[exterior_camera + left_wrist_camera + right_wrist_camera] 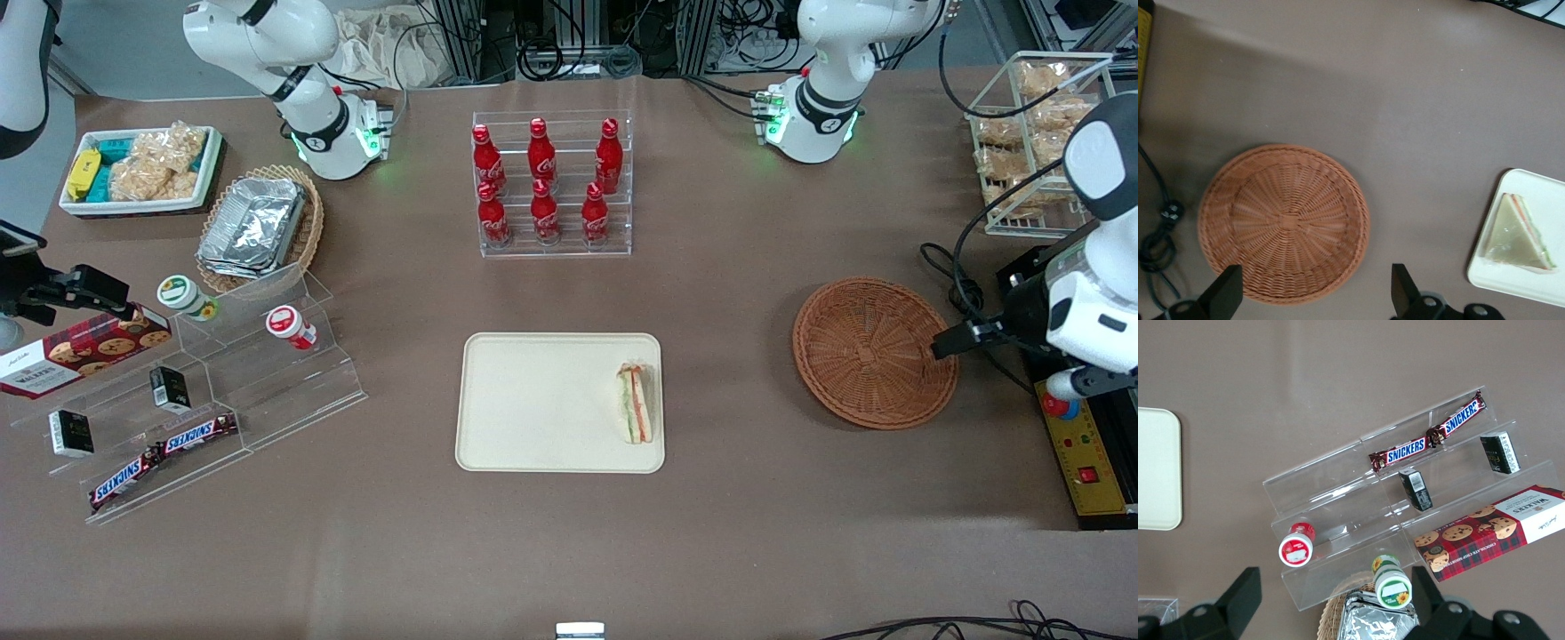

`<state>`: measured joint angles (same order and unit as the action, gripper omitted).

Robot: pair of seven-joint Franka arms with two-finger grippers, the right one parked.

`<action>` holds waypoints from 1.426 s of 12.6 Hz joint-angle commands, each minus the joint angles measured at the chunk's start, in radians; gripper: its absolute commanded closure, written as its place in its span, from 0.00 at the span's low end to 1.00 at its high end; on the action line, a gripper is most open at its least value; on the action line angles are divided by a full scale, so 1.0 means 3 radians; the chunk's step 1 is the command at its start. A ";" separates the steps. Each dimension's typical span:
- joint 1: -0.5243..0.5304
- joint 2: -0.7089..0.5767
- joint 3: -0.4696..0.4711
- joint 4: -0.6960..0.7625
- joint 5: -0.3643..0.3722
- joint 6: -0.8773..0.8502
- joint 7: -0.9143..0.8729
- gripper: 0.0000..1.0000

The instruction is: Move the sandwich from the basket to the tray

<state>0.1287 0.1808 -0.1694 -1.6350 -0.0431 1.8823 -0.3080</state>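
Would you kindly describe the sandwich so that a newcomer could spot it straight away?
Find the cream tray at the table's middle, nearer the front camera than the bottle rack. The sandwich lies on it, at the edge facing the brown basket, which the open gripper hovers above. It is the only wrapped triangular wedge, striped green and orange.

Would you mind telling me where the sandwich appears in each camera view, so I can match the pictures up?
Front view: the sandwich lies on the tray, at the tray's end nearest the basket.
Left wrist view: the sandwich lies on the tray's visible corner; the open gripper hovers over the empty basket.
Right wrist view: not in it; only a bare tray edge shows.
Shared landmark: the tray.
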 commanded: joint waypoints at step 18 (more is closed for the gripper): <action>-0.0255 0.0057 -0.0054 0.0464 0.0435 -0.0588 -0.0584 0.00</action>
<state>0.0471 0.1900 -0.1817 -1.5241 0.0724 1.7233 -0.4699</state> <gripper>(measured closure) 0.000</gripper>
